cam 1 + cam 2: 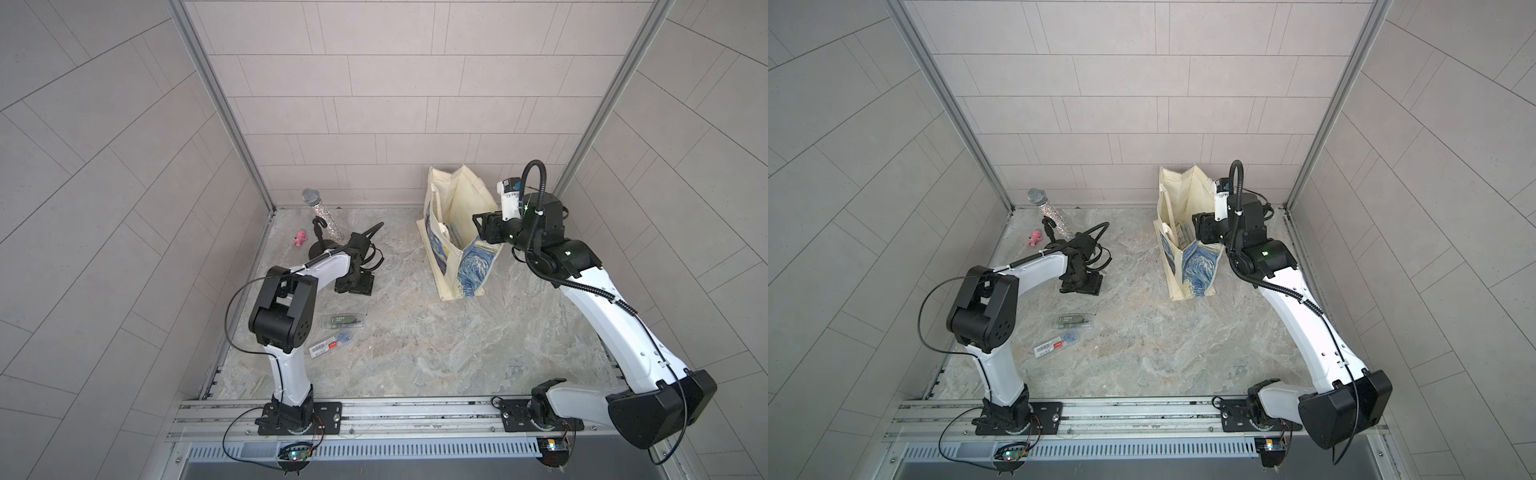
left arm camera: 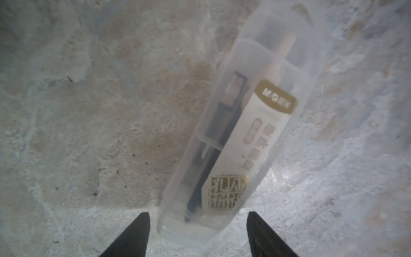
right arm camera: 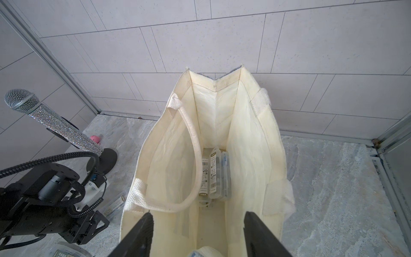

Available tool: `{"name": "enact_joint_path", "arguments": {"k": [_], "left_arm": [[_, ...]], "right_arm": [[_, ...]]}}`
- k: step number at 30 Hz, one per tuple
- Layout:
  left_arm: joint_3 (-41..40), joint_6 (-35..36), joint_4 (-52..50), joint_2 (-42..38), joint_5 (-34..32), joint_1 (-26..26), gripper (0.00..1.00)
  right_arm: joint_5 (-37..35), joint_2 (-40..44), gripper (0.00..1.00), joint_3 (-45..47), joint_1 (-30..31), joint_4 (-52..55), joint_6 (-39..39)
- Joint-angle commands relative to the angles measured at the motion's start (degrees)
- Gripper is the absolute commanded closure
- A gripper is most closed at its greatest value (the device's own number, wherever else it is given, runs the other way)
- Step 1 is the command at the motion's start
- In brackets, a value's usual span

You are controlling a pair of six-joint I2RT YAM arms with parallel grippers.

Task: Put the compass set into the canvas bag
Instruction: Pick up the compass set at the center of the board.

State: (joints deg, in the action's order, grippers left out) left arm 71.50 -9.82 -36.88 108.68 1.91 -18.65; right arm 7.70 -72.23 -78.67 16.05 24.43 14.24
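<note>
While compass sets (image 3: 212, 178) are lying in the canvas bag (image 3: 255, 155), 3 are waiting on the bench (image 1: 415, 340). The left end effector (image 2: 198, 213) and right end effector (image 3: 198, 213) are hanging released, empty.

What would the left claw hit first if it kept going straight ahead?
Probably the clear compass set case, whose near end lies between the fingers of the left gripper; depth is unclear.

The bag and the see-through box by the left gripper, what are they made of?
The canvas bag looks like matte cream woven cloth: it creases, and its handles are ribbed. The compass set case seems clear, slightly frosted plastic: a dark tool shows through it.
</note>
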Motion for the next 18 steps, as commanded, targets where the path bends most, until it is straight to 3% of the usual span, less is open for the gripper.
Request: {"name": "enact_joint_path", "arguments": {"k": [1,6,12,18], "left_arm": [[2.8,3.8,-2.4,1.9,-2.8,-0.3,0.29],[4.3,3.9,-2.2,3.1,-1.1,-0.4,0.36],[3.1,1.1,-1.7,2.9,-0.9,-0.6,0.62],[2.0,0.1,-1.6,-0.9,-1.0,-2.1,0.67]], "right_arm": [[-0.6,1.7,0.34,0.4,-0.1,-1.6,0.5],[-0.1,1.1,0.34,0.1,-0.1,-1.7,1.1],[1.6,0.4,0.34,-0.3,-0.1,-1.7,1.6],[4.5,-0.2,0.34,-1.2,-0.1,-1.0,2.9]]}}
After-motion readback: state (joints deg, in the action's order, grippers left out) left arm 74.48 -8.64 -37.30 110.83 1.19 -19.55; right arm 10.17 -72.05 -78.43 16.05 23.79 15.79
